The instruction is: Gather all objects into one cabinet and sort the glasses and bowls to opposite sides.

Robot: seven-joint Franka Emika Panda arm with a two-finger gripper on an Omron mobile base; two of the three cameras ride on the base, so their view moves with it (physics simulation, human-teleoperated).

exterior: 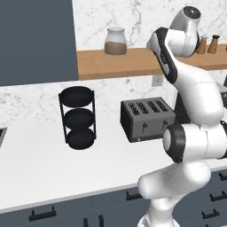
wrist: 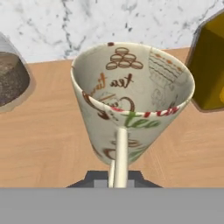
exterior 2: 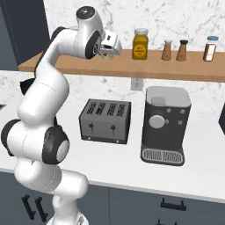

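1. I am working at the long white kitchen counter (exterior: 35,168), with the white marble wall behind it and the dark slate-blue wall cabinet (exterior: 35,40) hanging at the far left of the left base view. Its door looks closed from here.
2. My white arm is reaching up to the long wooden shelf (exterior 2: 176,70) above the counter, well apart from that cabinet.
3. Below the shelf are standing a grey coffee machine (exterior 2: 166,125), a dark four-slot toaster (exterior 2: 105,121) and a black three-tier wire basket (exterior: 77,117).
4. On the shelf, a lidded glass jar of brown grains (exterior: 115,41) is sitting on one side of my hand and a yellow jar with a pale lid (exterior 2: 140,44) on the other.
5. Between those jars is the small cream mug with printed tea lettering (wrist: 131,100), resting upright on the wood in the hand view.
6. My gripper (wrist: 118,177) is clamped together on the mug's thin side handle, which is running straight down to my fingertips.
7. I judge that I am at the grasp stage for the cup, the gathering barely begun. Next I need to lift it clear of both jars, keep it level, and carry it left towards the cabinet, whose door must first be open.
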